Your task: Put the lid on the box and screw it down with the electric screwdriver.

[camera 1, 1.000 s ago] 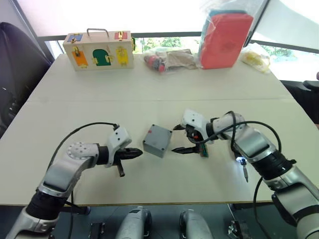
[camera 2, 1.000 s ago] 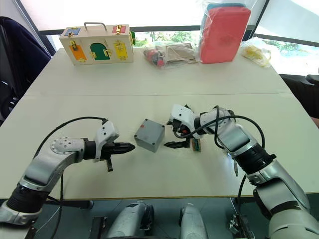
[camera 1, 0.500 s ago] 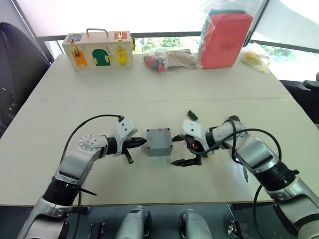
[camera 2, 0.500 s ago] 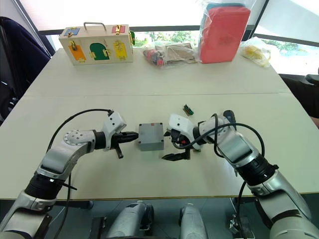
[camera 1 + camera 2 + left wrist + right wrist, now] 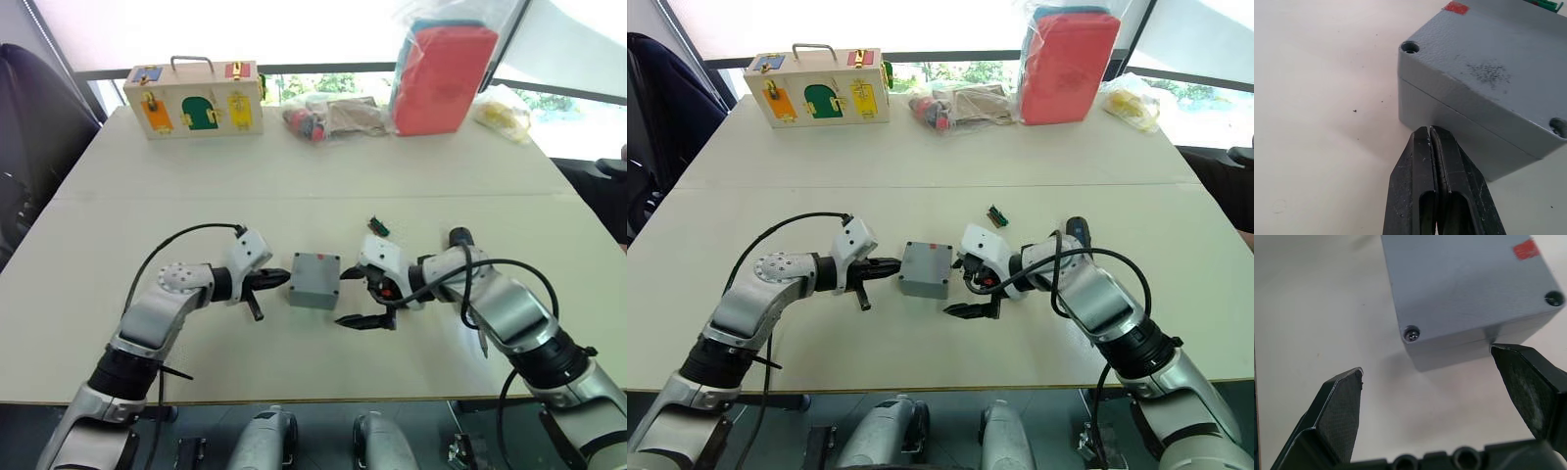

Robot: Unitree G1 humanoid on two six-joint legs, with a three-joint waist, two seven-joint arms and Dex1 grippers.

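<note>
Beside the box (image 5: 314,280), left gripper (image 5: 278,279) closed, right gripper (image 5: 355,297) spread wide.

Bright backlit daylight, sharp, soft shadows

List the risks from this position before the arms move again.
The left pincer is shut, its tip against the box side wall; pushing further could slide the box.

The right pincer is open, with one finger at the box side wall; closing now might clip that wall and twist the box.

The lid shows a screw in one corner hole and another hole empty, so it may shift.
</note>
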